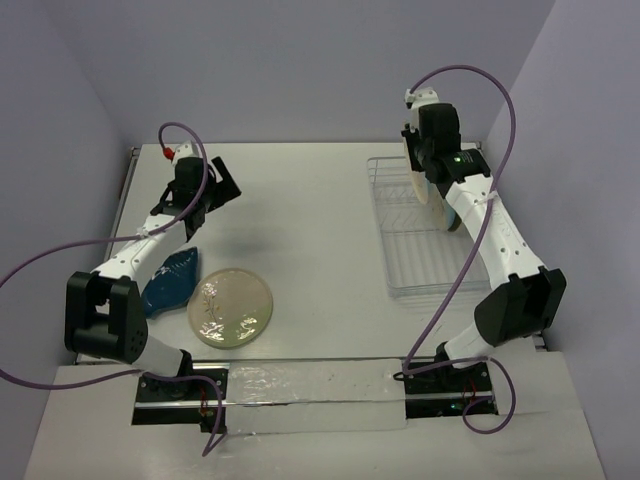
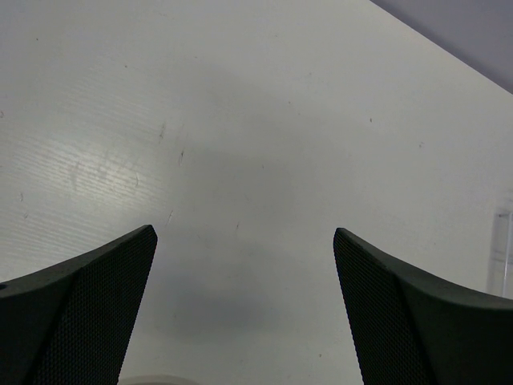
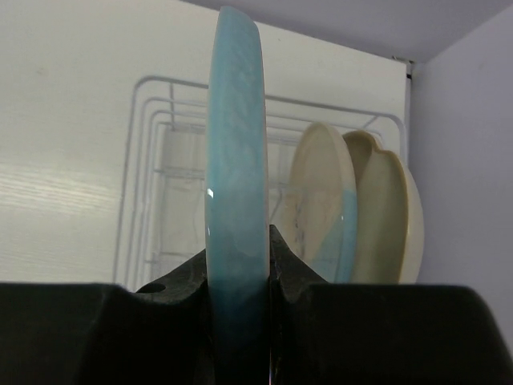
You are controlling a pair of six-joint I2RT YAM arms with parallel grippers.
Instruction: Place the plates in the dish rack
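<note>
R pincer (image 3: 239, 273) clamped on blue plate (image 3: 236, 136), held edge-up to be slotted btwn prongs of dish rack (image 3: 180, 160); L pincer (image 2: 244, 297) wide, nothing held.

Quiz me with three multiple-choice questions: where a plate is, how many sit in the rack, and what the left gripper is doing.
1. Where does the dark blue plate lie?
A) on the table, beside the pale green floral plate
B) leaning on the back wall
C) in a gripper

2. How many plates stand in the white wire dish rack, not counting the light blue-rimmed plate held by the right gripper?
A) one
B) two
C) four

3. The left gripper is:
A) open and empty
B) shut on a plate
C) shut on nothing

Answers:
1 A: the top view shows it flat on the table next to the green plate.
2 B: the right wrist view shows a cream-and-blue plate and a cream plate behind it.
3 A: its jaws stand wide apart with nothing between.
</note>
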